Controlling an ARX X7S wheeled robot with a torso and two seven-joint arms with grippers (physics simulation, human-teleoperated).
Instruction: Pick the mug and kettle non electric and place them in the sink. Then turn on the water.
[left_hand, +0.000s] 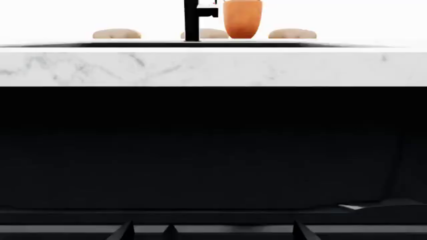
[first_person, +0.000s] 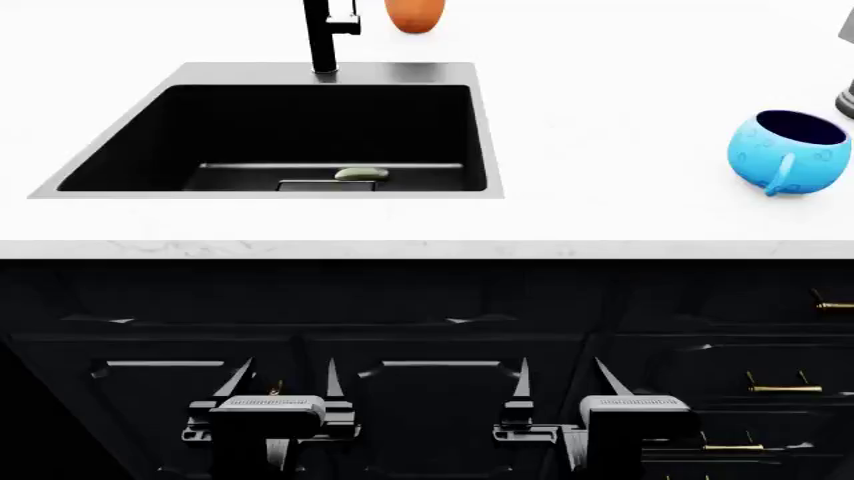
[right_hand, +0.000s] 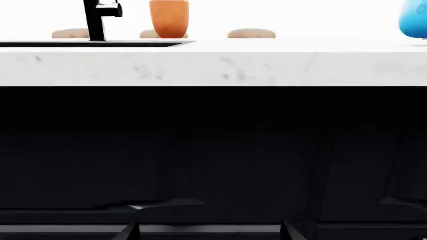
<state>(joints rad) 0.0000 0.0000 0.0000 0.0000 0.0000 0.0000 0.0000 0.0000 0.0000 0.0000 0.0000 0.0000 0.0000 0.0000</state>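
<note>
Nothing moved yet: sink bare of both vessels.
Blue mug sits at three o'clock on the countertop; left gripper and right gripper hang wide, empty, at six o'clock; faucet untouched.

A kitchen: a white marble-veined countertop holds a large rectangular black basin with a grey metal rim, a tall slim black faucet at its twelve o'clock, and dark panelled cabinet fronts with brass drawer pulls below.
</note>
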